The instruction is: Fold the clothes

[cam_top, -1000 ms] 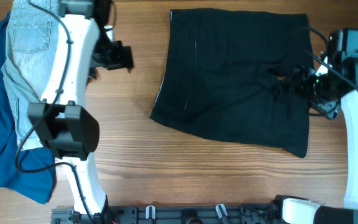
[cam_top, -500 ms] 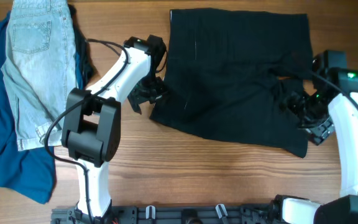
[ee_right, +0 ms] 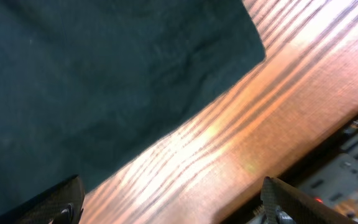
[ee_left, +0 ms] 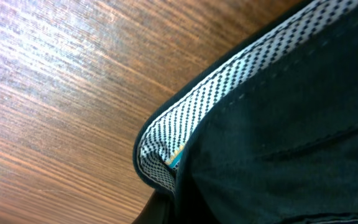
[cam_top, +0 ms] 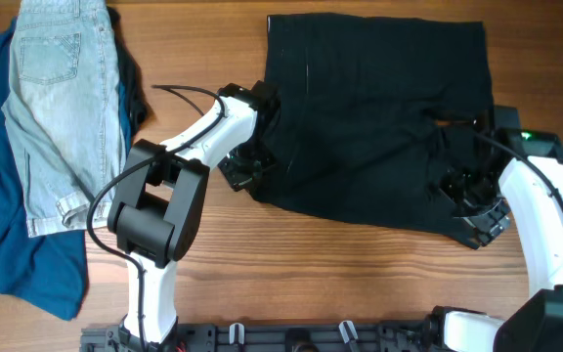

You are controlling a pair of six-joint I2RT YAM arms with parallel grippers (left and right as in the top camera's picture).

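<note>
Lying flat across the far middle of the table [cam_top: 360,284], the black shorts [cam_top: 369,108] show only dark cloth from overhead. The left wrist view alone reveals a grey dotted lining [ee_left: 185,118] turned out at their left edge. The left gripper [cam_top: 247,161] sits at that edge, its jaws hidden, so its grip cannot be told. The right gripper [cam_top: 472,200] gapes wide, holding nothing, over the near right corner. Pale denim shorts [cam_top: 57,108] and a blue top [cam_top: 8,244] lie at the table's left end.

Left arm [cam_top: 203,132]: white tubular links, bulky black joint housing [cam_top: 154,210], thin black cable [cam_top: 179,89] looping outside the links. Right arm [cam_top: 545,230]: same white links, black wrist end, small green LED [cam_top: 528,136] lit there; its fingers [ee_right: 291,202] dark, coarse-textured.
</note>
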